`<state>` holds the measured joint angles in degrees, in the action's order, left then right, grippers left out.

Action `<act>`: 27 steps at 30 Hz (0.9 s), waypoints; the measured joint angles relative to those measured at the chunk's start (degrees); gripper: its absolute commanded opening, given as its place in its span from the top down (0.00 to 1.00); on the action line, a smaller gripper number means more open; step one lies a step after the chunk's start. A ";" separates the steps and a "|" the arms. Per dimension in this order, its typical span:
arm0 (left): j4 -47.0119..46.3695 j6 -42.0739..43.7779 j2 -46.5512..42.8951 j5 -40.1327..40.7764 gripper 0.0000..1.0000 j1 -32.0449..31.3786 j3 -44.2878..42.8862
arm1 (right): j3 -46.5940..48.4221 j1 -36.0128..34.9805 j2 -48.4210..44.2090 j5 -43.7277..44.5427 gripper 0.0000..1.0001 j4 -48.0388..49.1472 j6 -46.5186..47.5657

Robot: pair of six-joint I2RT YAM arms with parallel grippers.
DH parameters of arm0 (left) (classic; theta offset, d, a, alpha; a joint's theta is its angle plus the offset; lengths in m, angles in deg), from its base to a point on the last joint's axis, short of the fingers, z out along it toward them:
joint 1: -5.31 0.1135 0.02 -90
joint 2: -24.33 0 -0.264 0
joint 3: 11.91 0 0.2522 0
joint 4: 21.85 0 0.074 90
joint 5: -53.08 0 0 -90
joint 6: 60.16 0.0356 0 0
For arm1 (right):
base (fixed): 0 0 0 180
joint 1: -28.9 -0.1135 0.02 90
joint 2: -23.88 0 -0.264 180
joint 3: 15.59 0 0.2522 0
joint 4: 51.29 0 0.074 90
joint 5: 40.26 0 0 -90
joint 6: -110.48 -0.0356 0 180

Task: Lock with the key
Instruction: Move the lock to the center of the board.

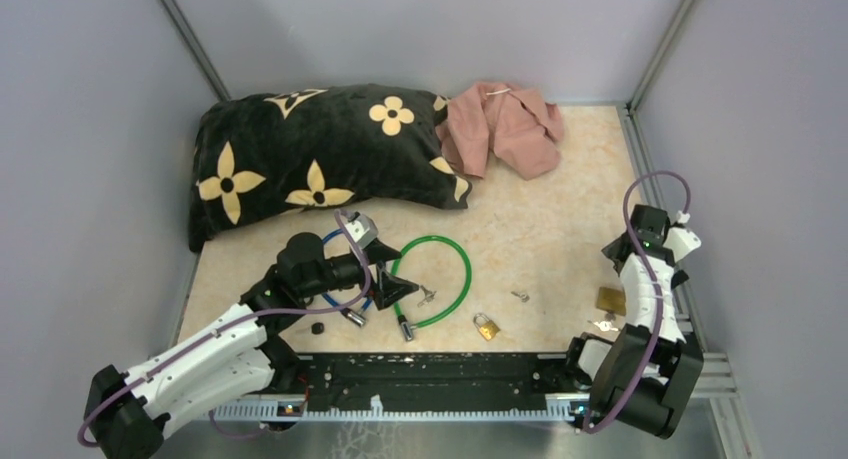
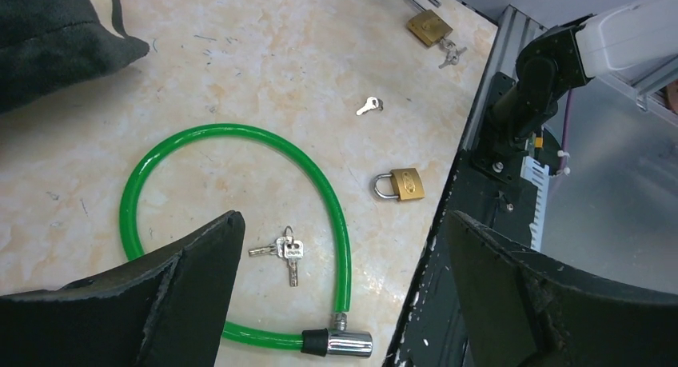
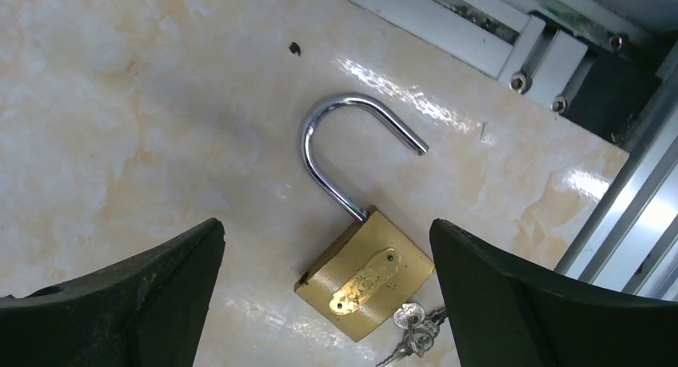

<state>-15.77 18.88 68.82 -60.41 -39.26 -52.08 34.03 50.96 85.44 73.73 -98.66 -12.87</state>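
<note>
The left pincer [image 2: 342, 223] hangs over the tabletop [image 2: 264, 55] with its fingers spread wide and nothing between them. Below it lies a green cable lock [image 2: 216, 129], curled in a loop, with its metal end near the tabletop's front edge. A small key bunch [image 2: 280, 249] lies inside the loop. Just right of the loop sits a shut padlock [image 2: 404, 185]. A single key [image 2: 368, 105] lies a little beyond it, apart from both.

The right pincer [image 3: 325, 223] also stands wide and holds nothing, hovering above an open padlock [image 3: 364, 275]. This brass padlock lies flat near the tabletop's right edge, its shackle swung out and free at one end. Keys [image 3: 412, 323] on a ring touch the bottom of its body. Whether one sits in the keyhole cannot be told.

From above, a blue cable [image 1: 333, 301] shows partly under the left arm, beside the green loop. A black pillow [image 1: 320, 159] with cream flowers lies along the back of the tabletop. A pink cloth [image 1: 505, 129] is bunched against the pillow's right end.
</note>
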 measured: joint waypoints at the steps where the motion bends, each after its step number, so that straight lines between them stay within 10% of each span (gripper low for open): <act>1: 0.55 0.07 -0.42 -0.13 0.01 0.02 0.00 | -0.31 0.55 0.00 0.00 0.02 -0.09 -1.05; 12: 2.64 1.57 -0.96 -2.51 0.01 0.07 0.00 | -0.68 1.05 1.92 6.58 0.04 -16.90 -23.63; 24: 3.87 2.27 -2.32 -2.89 0.01 0.11 0.00 | -7.17 1.09 2.08 3.89 0.09 -5.16 -23.98; 27: 3.80 2.29 -2.14 -2.89 0.01 0.11 0.00 | -7.67 1.09 2.19 2.95 0.23 -2.40 -23.37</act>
<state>-11.97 21.17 66.68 -63.29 -39.16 -52.08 26.36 52.06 87.62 76.68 -101.06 -36.23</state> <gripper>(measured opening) 0.987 0.905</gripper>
